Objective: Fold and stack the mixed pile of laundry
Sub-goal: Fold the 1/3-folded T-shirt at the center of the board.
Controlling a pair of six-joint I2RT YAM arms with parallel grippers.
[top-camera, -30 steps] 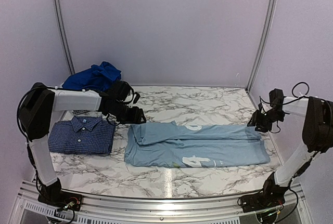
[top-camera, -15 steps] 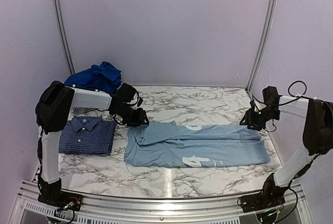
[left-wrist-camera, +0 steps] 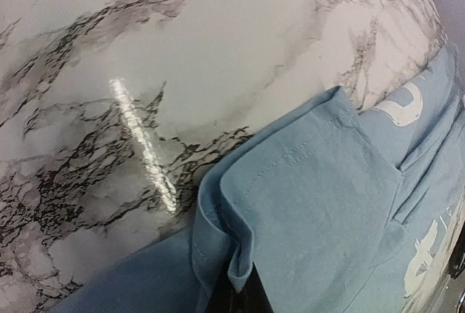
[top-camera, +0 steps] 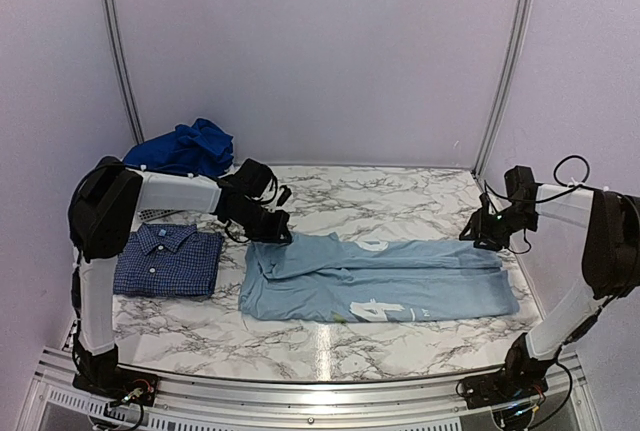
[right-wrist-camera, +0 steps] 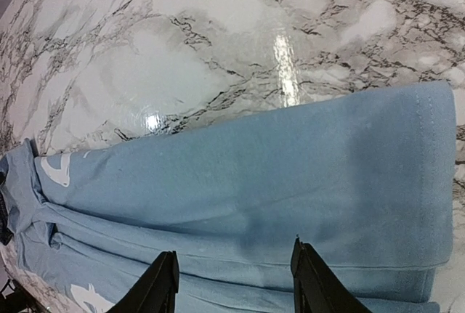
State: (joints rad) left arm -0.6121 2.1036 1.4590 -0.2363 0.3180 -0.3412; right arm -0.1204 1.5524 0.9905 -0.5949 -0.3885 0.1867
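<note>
1. The T-shirt (top-camera: 380, 276) is lying mid-table (top-camera: 400, 191), folded lengthwise into a long band, its white print showing.
2. The right gripper (right-wrist-camera: 234, 251) is hovering over the band's far right corner, fingers partly open with nothing between them.
3. The left gripper (top-camera: 272, 229) is sitting at the far left corner, by the sleeve (left-wrist-camera: 305, 197). Only a dark tip is showing under a fold there, so I cannot tell whether it is pinching cloth.
4. The step in hand is probably taking both far corners for the next fold. Each gripper should be catching every layer at matching points, so that the band is lifting evenly without sagging.
5. The checked shirt (top-camera: 165, 261) is lying folded near the T-shirt's left end, and the blue clothes (top-camera: 180, 148) are lying heaped at the back left.
6. The left arm (top-camera: 170, 191) is reaching across just behind the checked shirt, so a low sweep risks dragging it.
</note>
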